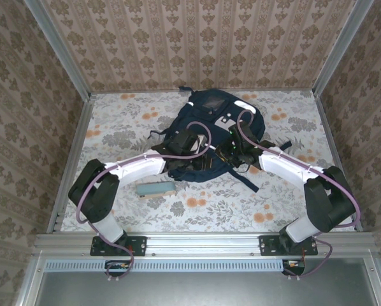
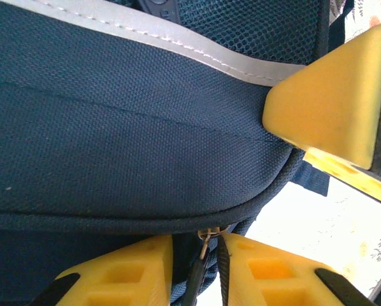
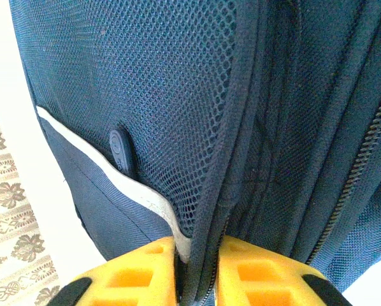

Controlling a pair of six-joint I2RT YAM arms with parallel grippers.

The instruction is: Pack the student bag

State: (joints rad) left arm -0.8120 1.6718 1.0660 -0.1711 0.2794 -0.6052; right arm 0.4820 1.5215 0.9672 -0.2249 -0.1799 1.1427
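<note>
The jaws of the left gripper are standing close together around a zip pull and dark cords at the edge of the student bag — whether they are gripping I cannot tell — while the jaws of the right gripper are pinching a piped seam beside the bag's mesh pocket. The bag is lying at the middle of the floral surface, toward the far side, with a teal case resting near and left of it.
</note>
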